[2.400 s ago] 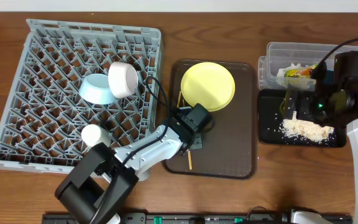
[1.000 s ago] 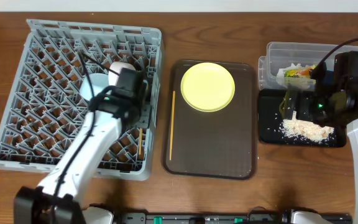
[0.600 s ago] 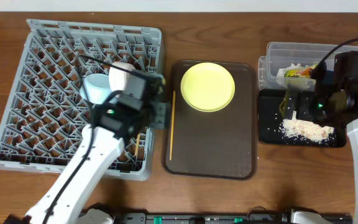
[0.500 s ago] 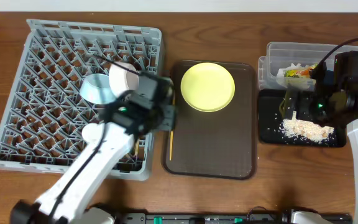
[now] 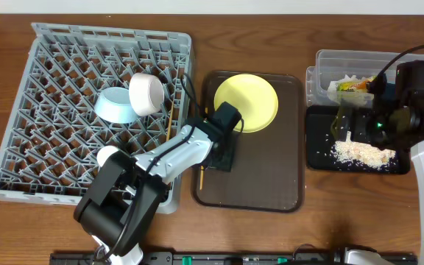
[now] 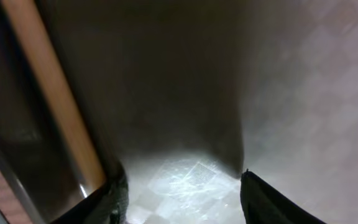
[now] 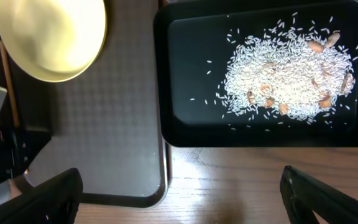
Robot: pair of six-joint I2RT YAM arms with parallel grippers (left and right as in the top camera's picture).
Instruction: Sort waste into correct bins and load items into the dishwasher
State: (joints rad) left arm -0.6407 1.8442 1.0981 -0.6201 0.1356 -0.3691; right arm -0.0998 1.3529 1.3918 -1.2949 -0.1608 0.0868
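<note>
My left gripper is low over the left side of the brown tray, open, with nothing between its jaws. In the left wrist view its left fingertip stands right beside a wooden chopstick that lies along the tray's edge. Another chopstick rests in the grey dishwasher rack, near the light blue bowl and white bowl. The yellow plate sits at the tray's back. My right gripper hangs wide open above the black tray, which holds the rice scraps.
The clear tub behind the black tray holds the crumpled wrapper. In the right wrist view the black tray lies close beside the brown tray, with bare wooden table in front of both.
My left gripper swung from over the rack to the brown tray's left side and came down beside the chopstick there. One chopstick now lies in the rack. The right arm has not moved.
</note>
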